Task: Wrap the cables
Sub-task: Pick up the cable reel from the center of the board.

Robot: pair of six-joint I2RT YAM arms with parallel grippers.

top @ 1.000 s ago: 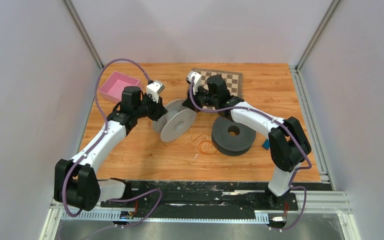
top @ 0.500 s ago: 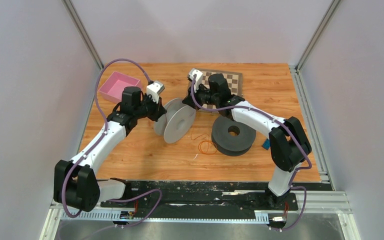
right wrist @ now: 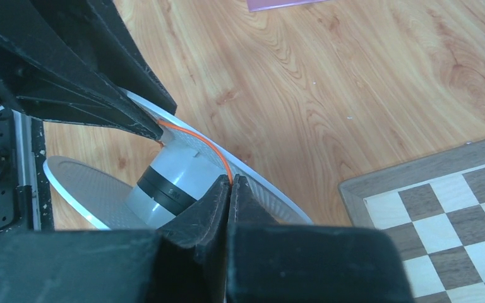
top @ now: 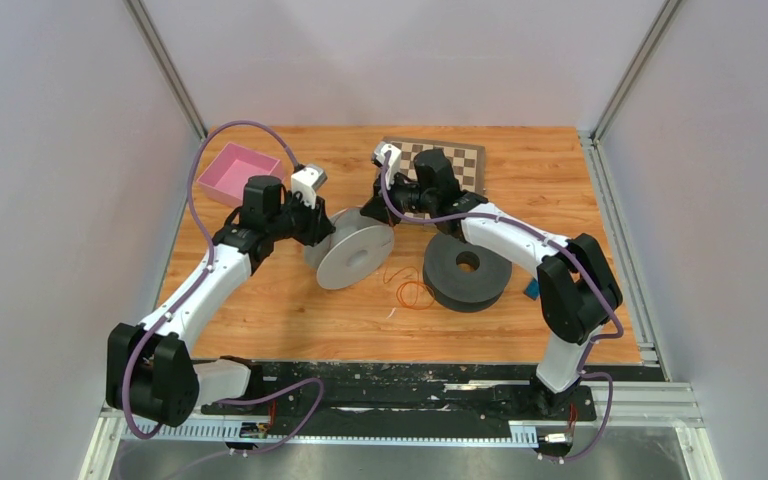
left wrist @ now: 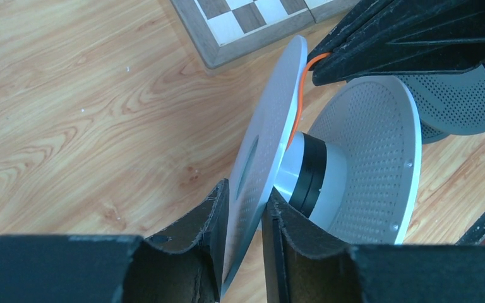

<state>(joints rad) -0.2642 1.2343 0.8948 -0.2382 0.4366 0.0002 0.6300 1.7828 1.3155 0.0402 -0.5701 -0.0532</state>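
The grey spool (top: 352, 250) stands on edge at mid-table. My left gripper (left wrist: 245, 208) is slightly open around one of its flanges (left wrist: 265, 151). My right gripper (right wrist: 230, 181) is shut on the thin orange-red cable (right wrist: 197, 138), which curves over the spool's hub (right wrist: 170, 183). The same cable shows between the flanges in the left wrist view (left wrist: 298, 95). More orange-red cable lies in loose loops (top: 412, 290) on the table between the grey spool and the black spool (top: 467, 270). The pale yellow cable does not show clearly.
A pink tray (top: 238, 172) sits at the back left. A chessboard (top: 455, 160) lies at the back, behind my right arm. A small blue object (top: 531, 289) lies right of the black spool. Metal rails run along the table's sides.
The grey spool has turned and tilted a little in my left gripper. My right gripper has shifted slightly left with the cable. The loose loops have not moved.
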